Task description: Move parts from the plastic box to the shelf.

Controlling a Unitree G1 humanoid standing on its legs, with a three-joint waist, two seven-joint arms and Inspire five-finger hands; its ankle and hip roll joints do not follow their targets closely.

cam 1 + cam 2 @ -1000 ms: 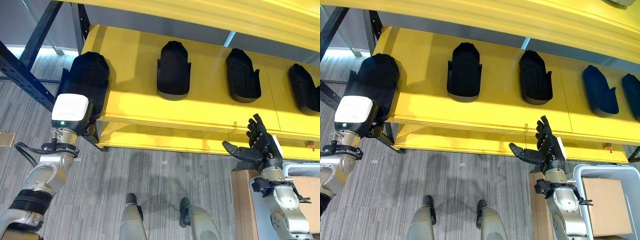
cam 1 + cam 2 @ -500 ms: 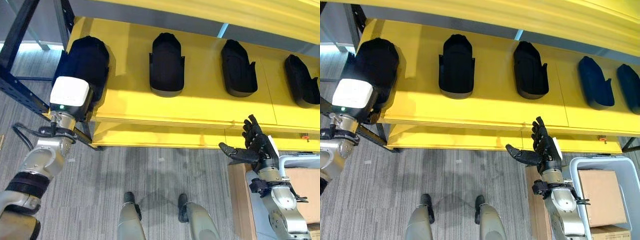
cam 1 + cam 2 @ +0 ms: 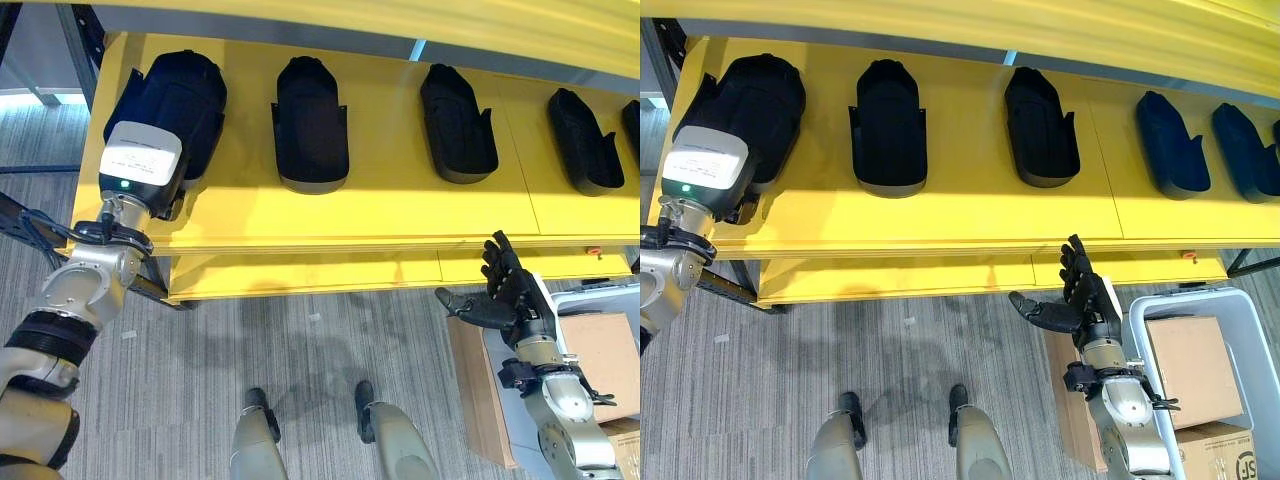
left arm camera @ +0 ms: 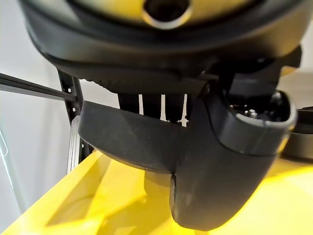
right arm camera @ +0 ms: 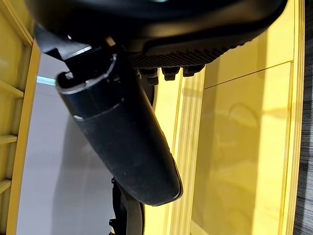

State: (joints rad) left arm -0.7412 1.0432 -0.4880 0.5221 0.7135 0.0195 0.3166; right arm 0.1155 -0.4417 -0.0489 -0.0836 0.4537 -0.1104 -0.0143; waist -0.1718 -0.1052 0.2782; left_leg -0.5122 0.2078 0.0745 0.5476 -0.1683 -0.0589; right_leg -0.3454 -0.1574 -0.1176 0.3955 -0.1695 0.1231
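A yellow shelf (image 3: 400, 215) runs across the upper part of the eye views. At its left end is a black part (image 3: 172, 92), held just above the shelf board. My left hand (image 4: 230, 171) is at that part's near end, below the white wrist cover (image 3: 140, 165). In the left wrist view the part's wall (image 4: 127, 139) sits between the thumb and the fingers (image 4: 151, 105). My right hand (image 3: 505, 300) hangs open below the shelf's front edge, fingers spread, holding nothing. The grey plastic box (image 3: 1240, 297) stands on the floor at the lower right.
Two more black parts (image 3: 311, 125) (image 3: 457, 125) (image 3: 583, 145) lie in a row on the shelf, with dark blue ones (image 3: 1170, 145) further right. Cardboard boxes (image 3: 1185, 370) fill the plastic box. A brown board (image 3: 475, 390) leans beside it. A dark rack post (image 3: 75, 40) stands at the left.
The camera has swung right, so the whole scene shifted left. The black part in my left hand has come further in over the shelf's left end. The right hand keeps its pose.
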